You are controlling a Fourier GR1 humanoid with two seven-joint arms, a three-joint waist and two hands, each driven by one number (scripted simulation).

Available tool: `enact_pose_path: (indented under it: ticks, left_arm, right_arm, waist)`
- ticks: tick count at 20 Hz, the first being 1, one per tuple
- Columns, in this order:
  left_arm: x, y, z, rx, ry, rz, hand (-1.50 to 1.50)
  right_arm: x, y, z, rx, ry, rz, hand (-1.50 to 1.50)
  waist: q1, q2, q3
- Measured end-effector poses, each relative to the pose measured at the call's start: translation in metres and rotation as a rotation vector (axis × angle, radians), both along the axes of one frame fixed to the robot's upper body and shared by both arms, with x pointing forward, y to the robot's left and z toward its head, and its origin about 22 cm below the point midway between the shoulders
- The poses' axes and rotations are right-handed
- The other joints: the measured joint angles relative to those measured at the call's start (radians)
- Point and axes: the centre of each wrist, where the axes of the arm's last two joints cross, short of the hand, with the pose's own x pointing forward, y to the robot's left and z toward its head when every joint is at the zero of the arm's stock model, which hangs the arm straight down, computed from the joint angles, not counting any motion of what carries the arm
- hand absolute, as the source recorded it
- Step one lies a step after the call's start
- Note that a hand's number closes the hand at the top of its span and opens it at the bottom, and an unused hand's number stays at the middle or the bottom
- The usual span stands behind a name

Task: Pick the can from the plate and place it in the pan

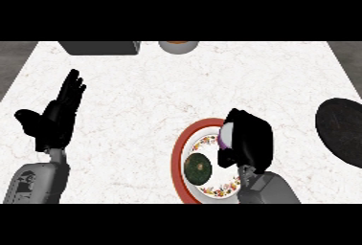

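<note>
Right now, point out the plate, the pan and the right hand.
plate [182, 148], head view, red rim at its left edge.
pan [343, 129], head view, dark inner surface.
right hand [247, 139], head view, back of the curled hand.

Red-rimmed floral plate near front edge, purple can (mostly hidden) over it, dark pan far right

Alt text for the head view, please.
The robot's right hand curls round a purple can over a red-rimmed floral plate on the white marble counter; a black round pan lies to the right. The left hand rests open at the left.
</note>
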Motion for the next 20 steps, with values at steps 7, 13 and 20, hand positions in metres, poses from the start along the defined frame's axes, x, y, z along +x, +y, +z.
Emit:
enact_pose_path:
  ticks: [7,13,20]
  left_arm:
    - [-0.002,0.000,0.000,0.006,-0.006,0.002,0.00]
    - [0.002,0.004,0.004,0.005,-0.003,0.006,0.00]
    - [0.000,0.002,0.001,0.002,-0.004,-0.003,0.00]
  right_arm:
    - [-0.008,-0.023,0.042,0.012,-0.240,-0.122,1.50]
    - [-0.002,-0.080,0.062,0.160,-0.395,-0.227,1.50]
    - [0.011,-0.179,0.057,0.209,-0.464,-0.333,1.50]
  waist:
    - [0.000,0.002,0.001]
    - [-0.002,0.005,0.002]
    - [0.003,0.006,0.002]
